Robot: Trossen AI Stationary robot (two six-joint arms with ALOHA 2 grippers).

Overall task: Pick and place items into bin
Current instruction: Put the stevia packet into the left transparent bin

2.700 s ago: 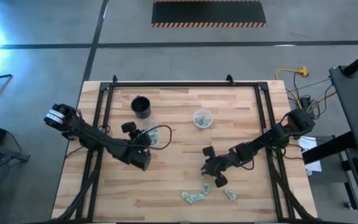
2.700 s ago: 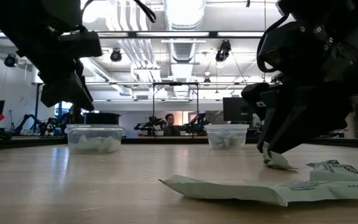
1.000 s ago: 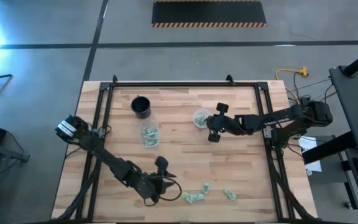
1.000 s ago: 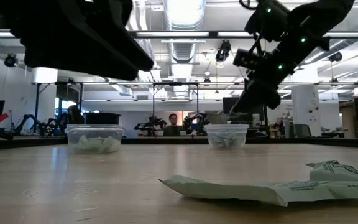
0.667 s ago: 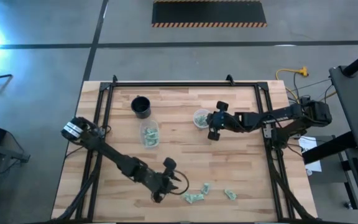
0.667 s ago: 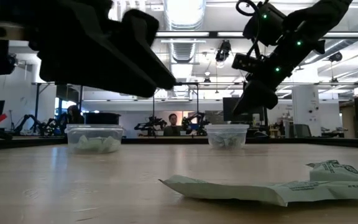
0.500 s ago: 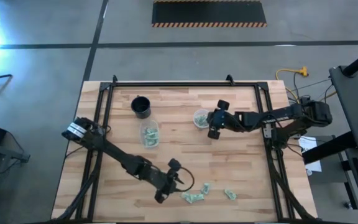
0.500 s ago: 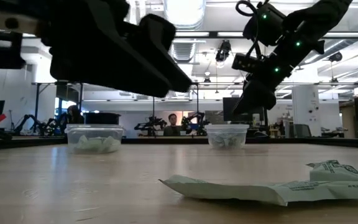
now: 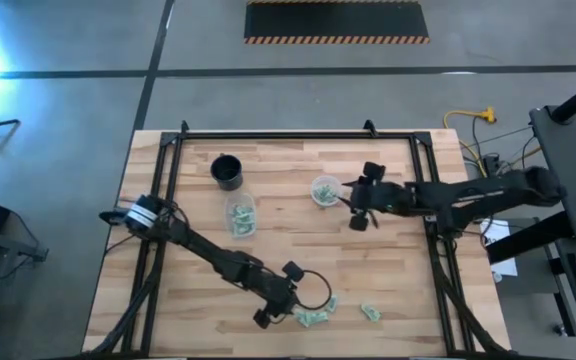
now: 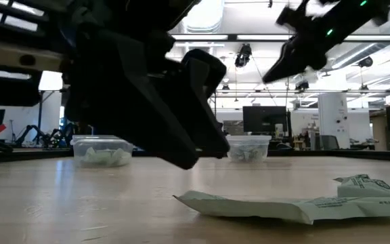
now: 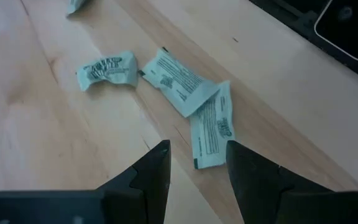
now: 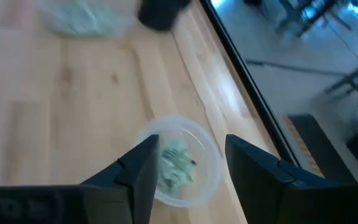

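Observation:
Several small green-and-white packets lie flat near the table's front edge [image 9: 313, 318], [image 9: 370, 313]; the left wrist view shows three of them [image 11: 176, 81], [image 11: 107, 70], [image 11: 213, 127]. My left gripper [image 9: 286, 298] [image 11: 196, 152] hovers open just left of them, slanting down, with the nearest packet's end in front of its fingertips and nothing between them. My right gripper [image 9: 349, 198] [image 12: 191, 146] stands open in the air beside and above a clear cup [image 9: 325, 190] [image 12: 180, 165] that holds packets.
A second clear cup [image 9: 240, 217] with packets stands left of centre, and a black cup [image 9: 227, 172] stands behind it at the back left. A black frame [image 9: 298, 135] runs along the table's far and side edges. Bare wood lies between the cups and the front packets.
My left gripper has travelled toward the table's right edge and down, turning toward the loose packets at the front. My right gripper has risen from the loose packets and moved back across the table to the clear cup. The packets and cups have stayed in place.

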